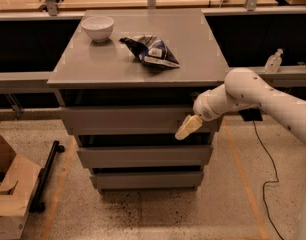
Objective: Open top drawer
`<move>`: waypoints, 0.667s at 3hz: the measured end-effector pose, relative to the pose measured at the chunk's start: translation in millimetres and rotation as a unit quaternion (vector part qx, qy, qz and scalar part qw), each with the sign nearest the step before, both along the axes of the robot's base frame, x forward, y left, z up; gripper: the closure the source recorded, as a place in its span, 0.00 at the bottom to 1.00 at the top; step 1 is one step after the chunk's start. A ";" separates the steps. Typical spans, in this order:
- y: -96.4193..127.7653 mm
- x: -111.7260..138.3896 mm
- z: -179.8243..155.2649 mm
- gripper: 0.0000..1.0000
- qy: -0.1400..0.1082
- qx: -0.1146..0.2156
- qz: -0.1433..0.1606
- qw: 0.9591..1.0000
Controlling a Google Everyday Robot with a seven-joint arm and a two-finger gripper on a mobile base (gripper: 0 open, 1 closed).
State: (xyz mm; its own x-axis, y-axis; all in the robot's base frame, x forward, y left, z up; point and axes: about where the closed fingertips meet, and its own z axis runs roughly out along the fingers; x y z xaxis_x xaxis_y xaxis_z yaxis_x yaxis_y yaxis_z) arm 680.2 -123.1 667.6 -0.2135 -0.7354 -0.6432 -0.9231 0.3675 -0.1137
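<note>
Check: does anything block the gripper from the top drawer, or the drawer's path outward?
Nothing visible does. The gripper sits at the right end of the top drawer, against its front. The box lies on the floor off to the left, outside the drawer's path.
</note>
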 end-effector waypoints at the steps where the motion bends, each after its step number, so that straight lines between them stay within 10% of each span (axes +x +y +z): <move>1: -0.2 -4.2 6.1 0.00 0.004 -0.002 0.001 1.000; 2: -4.5 -77.2 21.5 0.00 0.069 -0.028 0.015 0.997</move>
